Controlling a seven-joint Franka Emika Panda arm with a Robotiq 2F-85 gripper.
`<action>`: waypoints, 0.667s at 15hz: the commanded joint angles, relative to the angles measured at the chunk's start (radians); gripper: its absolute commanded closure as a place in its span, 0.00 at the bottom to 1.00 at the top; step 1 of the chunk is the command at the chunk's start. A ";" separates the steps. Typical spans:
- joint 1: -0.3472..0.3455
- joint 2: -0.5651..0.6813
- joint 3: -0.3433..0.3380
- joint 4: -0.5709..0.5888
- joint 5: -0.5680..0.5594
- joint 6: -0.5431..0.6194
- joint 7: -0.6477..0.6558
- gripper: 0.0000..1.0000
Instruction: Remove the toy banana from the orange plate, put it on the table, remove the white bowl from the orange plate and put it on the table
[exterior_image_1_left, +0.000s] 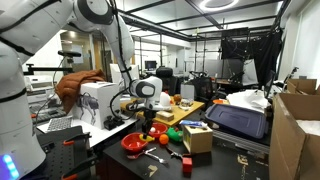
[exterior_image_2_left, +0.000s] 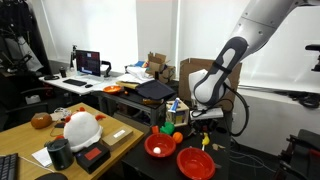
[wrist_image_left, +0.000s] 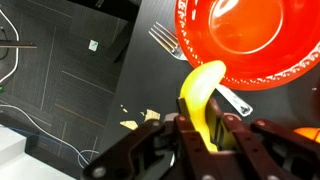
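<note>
At bottom centre, the gripper (wrist_image_left: 205, 130) clamps the toy banana (wrist_image_left: 200, 90) near its middle, jaws narrowly parted. It looks light, stiff, slick plastic.

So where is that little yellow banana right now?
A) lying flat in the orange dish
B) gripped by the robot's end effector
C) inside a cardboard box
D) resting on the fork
B: the wrist view shows the toy banana clamped in the end effector, with the orange plate behind it.

toy banana (wrist_image_left: 201, 88) lower end hidden in pincer (wrist_image_left: 205, 132); orange plate (wrist_image_left: 262, 68) cropped
</note>
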 joint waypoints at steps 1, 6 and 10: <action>-0.003 0.076 -0.013 0.082 0.001 0.036 0.091 0.94; 0.004 0.186 -0.047 0.196 -0.004 0.092 0.208 0.94; -0.002 0.242 -0.085 0.250 -0.007 0.111 0.276 0.94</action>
